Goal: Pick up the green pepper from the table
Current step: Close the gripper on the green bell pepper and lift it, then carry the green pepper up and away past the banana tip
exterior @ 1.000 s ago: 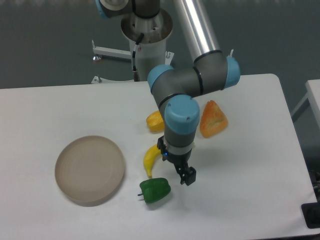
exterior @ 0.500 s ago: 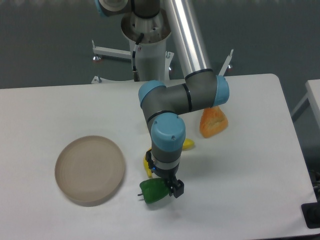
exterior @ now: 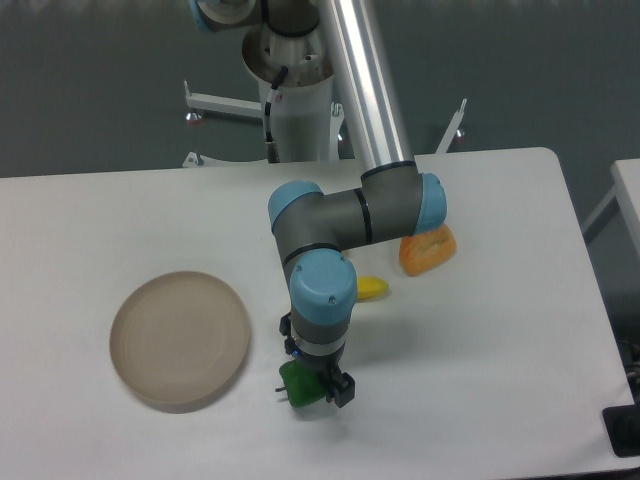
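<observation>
- Although much of the pepper (exterior: 297, 385) is covered by the wrist, it is seen lying on the table (exterior: 500, 350) directly beneath the end effector (exterior: 318, 388), at about 6 o'clock from the arm's base.
- No sideways offset is left to close: the pepper is placed between the jaws rather than beside them, with one dark finger (exterior: 343, 390) seen at its 3 o'clock side.
- The jaws are not yet pressed on the pepper; the second finger is hidden.
- The stem (exterior: 281, 389) is pointed toward 9 o'clock, so the long axis is judged to run from 9 to 3 o'clock, roughly along the table's near edge.
- A plate (exterior: 180, 340) is seen at 10 o'clock from the pepper, well apart; a banana (exterior: 372, 289) and an orange fruit (exterior: 428, 250) lie toward 1 o'clock, partly hidden by the arm.
- Contact with the table is still shown, so the lift is judged not yet done.
</observation>
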Controlling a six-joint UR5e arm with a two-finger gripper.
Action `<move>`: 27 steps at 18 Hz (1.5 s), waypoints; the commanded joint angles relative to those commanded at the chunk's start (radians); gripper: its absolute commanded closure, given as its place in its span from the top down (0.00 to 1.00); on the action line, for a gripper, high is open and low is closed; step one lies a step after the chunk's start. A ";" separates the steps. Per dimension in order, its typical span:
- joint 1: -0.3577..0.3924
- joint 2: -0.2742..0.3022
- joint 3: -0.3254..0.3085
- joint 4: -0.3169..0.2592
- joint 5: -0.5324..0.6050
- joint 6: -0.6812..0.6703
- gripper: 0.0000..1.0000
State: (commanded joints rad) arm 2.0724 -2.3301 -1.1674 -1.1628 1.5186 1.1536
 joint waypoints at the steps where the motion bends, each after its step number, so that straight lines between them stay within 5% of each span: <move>1: 0.000 -0.002 -0.002 0.000 0.000 0.000 1.00; 3: 0.000 0.000 0.003 0.002 -0.005 -0.009 0.59; 5: 0.000 0.011 -0.002 0.000 -0.011 -0.020 0.35; 6: 0.000 0.017 -0.002 0.000 -0.011 -0.021 0.32; 11: 0.027 0.095 -0.020 -0.018 -0.009 -0.043 0.32; 15: 0.104 0.178 -0.026 -0.133 -0.011 -0.008 0.32; 21: 0.193 0.262 -0.067 -0.181 -0.023 0.011 0.32; 27: 0.270 0.334 -0.127 -0.248 -0.009 0.213 0.32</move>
State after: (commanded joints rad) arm 2.3423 -1.9958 -1.2947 -1.4111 1.5094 1.3665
